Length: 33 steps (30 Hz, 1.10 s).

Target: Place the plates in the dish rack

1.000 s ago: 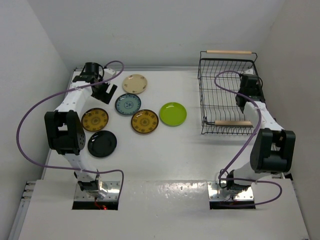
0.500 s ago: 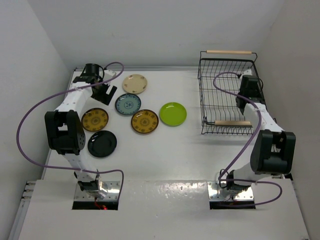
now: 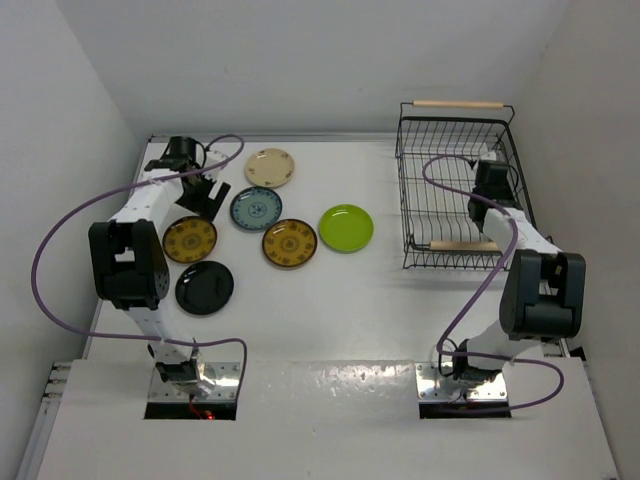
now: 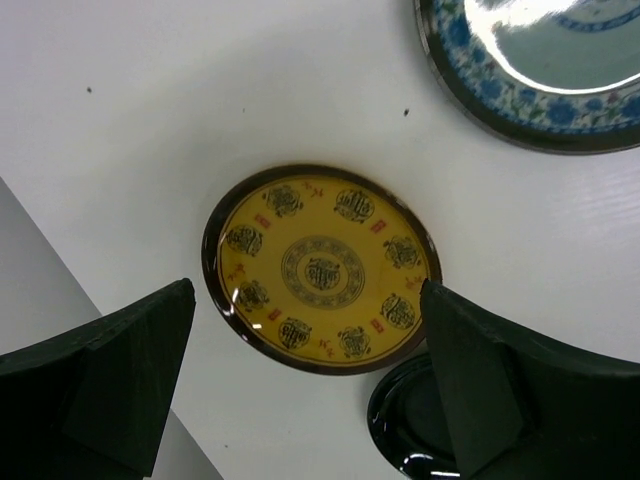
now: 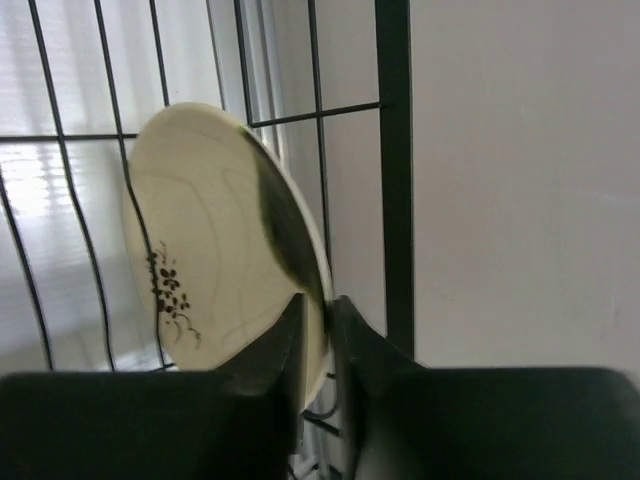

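Observation:
Six plates lie flat on the table: beige [image 3: 270,167], blue patterned [image 3: 256,208], two brown-and-yellow [image 3: 190,239] [image 3: 290,243], lime green [image 3: 346,227] and black [image 3: 204,287]. My left gripper [image 3: 205,190] is open and empty, hovering above the left brown-and-yellow plate [image 4: 322,268], which shows between its fingers. My right gripper [image 3: 492,185] is inside the black wire dish rack [image 3: 455,122]. In the right wrist view it [image 5: 318,300] is opening at the rim of the cream plate with a dark patch [image 5: 200,250], on edge against the rack wires.
The rack has wooden rod handles at its far [image 3: 458,103] and near [image 3: 465,245] ends and stands close to the right wall. The left wall is close beside the left arm. The blue plate [image 4: 540,70] and black plate [image 4: 410,430] edge into the left wrist view.
My left gripper has moved a little toward the near side, closer over the left brown-and-yellow plate. My right gripper has shifted slightly inside the rack, and is now opening at the cream plate's rim.

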Each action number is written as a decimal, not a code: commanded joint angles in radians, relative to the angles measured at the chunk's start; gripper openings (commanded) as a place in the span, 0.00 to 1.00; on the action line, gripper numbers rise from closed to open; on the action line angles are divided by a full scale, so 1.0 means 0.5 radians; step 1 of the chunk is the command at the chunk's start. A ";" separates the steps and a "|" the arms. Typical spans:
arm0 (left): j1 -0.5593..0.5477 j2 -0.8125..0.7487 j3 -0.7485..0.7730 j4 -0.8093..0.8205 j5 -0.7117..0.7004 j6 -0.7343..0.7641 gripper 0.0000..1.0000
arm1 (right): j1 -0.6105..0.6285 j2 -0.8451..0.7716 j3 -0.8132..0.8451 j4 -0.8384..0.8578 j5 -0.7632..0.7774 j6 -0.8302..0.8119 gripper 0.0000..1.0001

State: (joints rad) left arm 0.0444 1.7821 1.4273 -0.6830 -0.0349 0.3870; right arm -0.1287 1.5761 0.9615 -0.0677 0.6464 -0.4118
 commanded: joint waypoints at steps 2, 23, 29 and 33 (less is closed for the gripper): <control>0.113 -0.073 -0.026 -0.161 0.021 -0.016 1.00 | -0.009 0.017 0.102 -0.030 -0.020 0.093 0.31; 0.595 0.096 -0.403 -0.647 0.692 0.459 1.00 | 0.512 -0.406 0.596 -0.558 -0.164 0.412 0.91; 0.595 0.209 -0.553 -0.466 0.583 0.392 0.93 | 0.720 -0.609 0.455 -0.543 -0.241 0.459 0.91; 0.595 0.295 -0.554 -0.426 0.530 0.334 0.64 | 0.810 -0.719 0.378 -0.518 -0.247 0.483 0.91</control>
State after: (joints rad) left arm 0.3374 1.8664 1.1778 -0.9550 0.2134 0.5560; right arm 0.2512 1.2499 1.1717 -0.3450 0.5392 -0.2047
